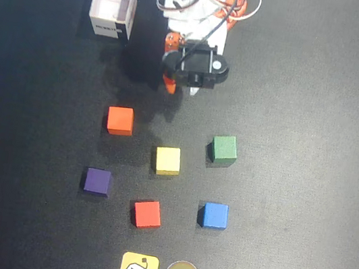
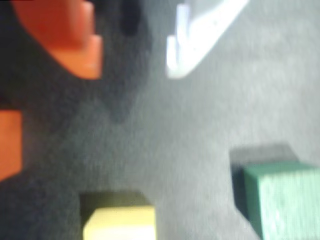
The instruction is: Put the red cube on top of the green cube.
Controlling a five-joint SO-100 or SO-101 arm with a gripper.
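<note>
Gripper point(image 1: 181, 88) hangs empty, jaws apart, near the arm's base, well clear of six scattered cubes. Red cube point(image 1: 147, 213) sits far from it on the mat; green cube point(image 1: 223, 149) lies nearer, uncovered.

Matte cubes point(image 1: 148, 213), dark matte table point(image 1: 322, 96)

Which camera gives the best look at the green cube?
The overhead view: the green cube shows whole and sharp on the black mat, right of the yellow cube. The wrist view catches it blurred and cut off at the lower right edge.
</note>
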